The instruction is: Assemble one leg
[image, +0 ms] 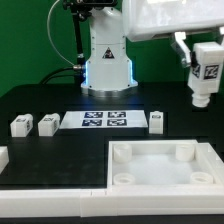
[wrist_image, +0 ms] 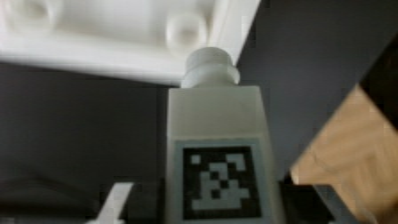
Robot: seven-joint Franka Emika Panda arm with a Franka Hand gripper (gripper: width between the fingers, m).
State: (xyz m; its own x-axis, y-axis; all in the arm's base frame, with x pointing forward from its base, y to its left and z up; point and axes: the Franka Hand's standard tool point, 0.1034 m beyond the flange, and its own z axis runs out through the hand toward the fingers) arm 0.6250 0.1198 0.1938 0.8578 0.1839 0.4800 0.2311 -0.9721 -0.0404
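Leg held in the air near the tray's corner

The leg (image: 204,84), a small white block with a black-and-white tag, hung clear of the black table (image: 40,100), clamped in the gripper (image: 203,58) at the exterior view's right. We judged it was carried upright, peg end down, so the peg could drop straight into a round socket of the large white tray-like top (image: 160,152) lying on the table below, nearer the camera. Three spare legs (image: 47,123) sat on the table in line with the marker board (image: 105,120), two at the exterior view's left of it and one at its right.

The exterior view gave us the height and the layout, but not how the peg lined up. The wrist view supplied that: looking down the leg (wrist_image: 217,130), we saw its peg (wrist_image: 208,68) pointing near one corner socket (wrist_image: 183,32), apparently short of it and not yet inserted. Only slivers of the fingers (wrist_image: 119,203) showed there, beside the block.
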